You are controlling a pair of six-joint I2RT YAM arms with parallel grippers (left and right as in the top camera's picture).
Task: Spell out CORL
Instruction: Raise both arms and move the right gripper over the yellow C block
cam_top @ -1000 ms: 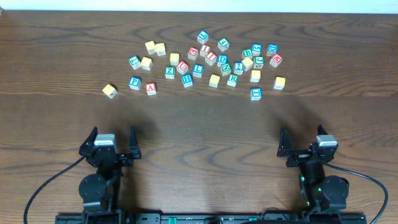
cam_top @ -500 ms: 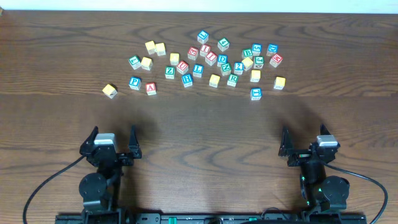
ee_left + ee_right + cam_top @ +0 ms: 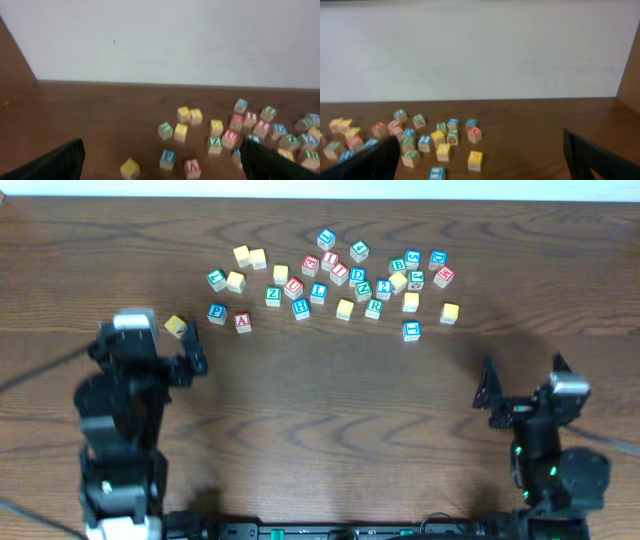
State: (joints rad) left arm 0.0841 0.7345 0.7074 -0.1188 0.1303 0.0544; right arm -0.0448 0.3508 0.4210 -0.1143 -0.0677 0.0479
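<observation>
Lying on the far half of the table: small wooden alphabet cubes [image 3: 340, 280], square-edged, with pale wood faces printed in red, blue, green and yellow. They form a loose cluster, many touching, with no row spelled out.
Table: dark brown wooden table [image 3: 320, 410] with long streaked grain and a smooth, faintly glossy top.
Stray block: yellow-faced wooden cube [image 3: 176, 326] sits apart at the left end of the cluster, turned at an angle, just beside the left gripper's finger.
Letters: blue-printed L cube [image 3: 318, 292] sits mid-cluster and green-printed R cube [image 3: 373, 307] at its near edge. C and O are too small to pick out.
Left gripper [image 3: 148, 352]: black angular fingers spread wide with nothing between them. It stands out over the table, near the stray cube.
Right gripper [image 3: 522, 380]: black fingers are likewise wide apart and empty. It is over the right side of the table, well apart from the cubes.
Wall: flat matte white wall [image 3: 175, 40] meets the table's far edge.
</observation>
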